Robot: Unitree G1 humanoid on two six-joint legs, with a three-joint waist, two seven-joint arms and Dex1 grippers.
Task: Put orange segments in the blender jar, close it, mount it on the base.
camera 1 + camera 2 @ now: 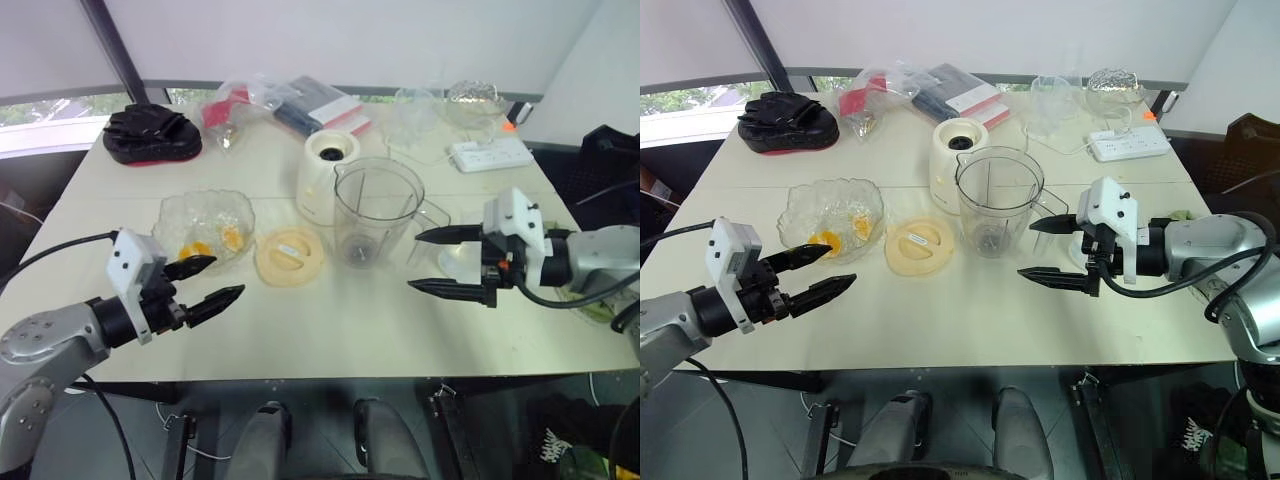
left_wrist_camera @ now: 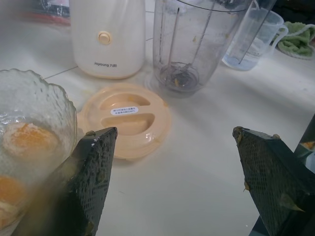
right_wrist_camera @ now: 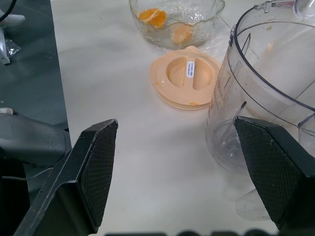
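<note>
On the cream counter, the clear blender jar stands upright and open-topped near the middle, just beside the white blender base, which sits behind it and a little to the left; the jar is not mounted on it. The peach-coloured jar lid lies flat on the counter between the jar and a glass bowl further to the left, close to both. The orange segments lie in the bottom of that bowl. The left gripper hovers just in front of the bowl, close to its near rim and pointing towards the lid, its jaws spread wide with nothing between them. The right gripper hangs to the right of the jar, near its wall and pointing at it, its jaws likewise wide apart and empty. A clear measuring jug stands to the right of the jar, with a green cloth beyond it. Along the far side of the counter lie a black bundle at the left, some plastic bags in the middle and a white power strip at the right.
</note>
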